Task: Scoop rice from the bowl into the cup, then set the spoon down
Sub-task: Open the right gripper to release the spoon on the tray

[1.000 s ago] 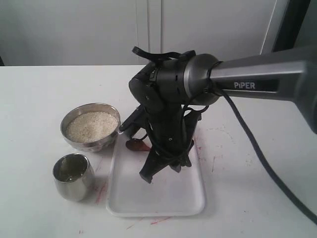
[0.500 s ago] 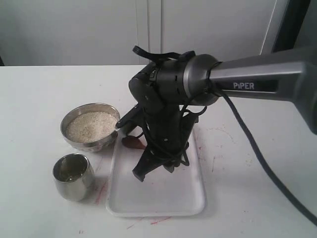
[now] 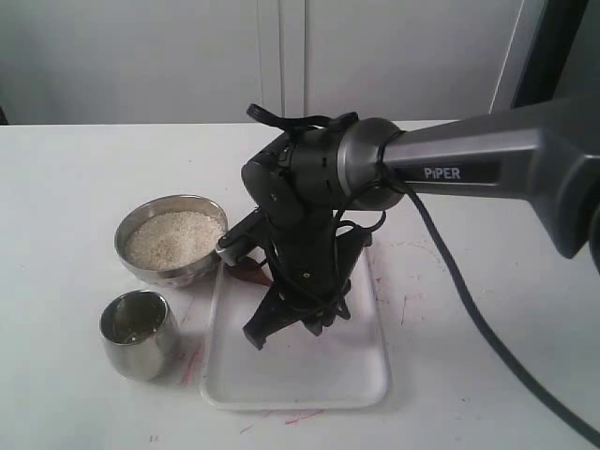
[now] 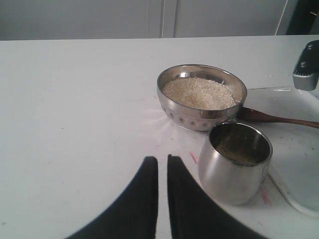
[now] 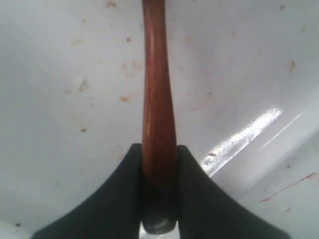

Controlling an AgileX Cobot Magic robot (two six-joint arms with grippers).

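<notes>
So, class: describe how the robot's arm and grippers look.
The right arm is a grey tube with white PiPER lettering, a black wrist and a trailing black cable. The left gripper and right gripper have black, curved, tapering fingers.

hogging the far half of the tray (image 3: pixel 319 375) with the right arm (image 3: pixel 469 169) hanging low over it, leaving only the camera-side strip clear. crowding the tray's left edge with the bowl (image 3: pixel 171 272) and cup (image 3: pixel 139 342), sitting close together. stretching the spoon (image 4: pixel 279 118) across the gap between bowl and arm too. keeping loads of open table (image 3: pixel 66 178) further left.
</notes>
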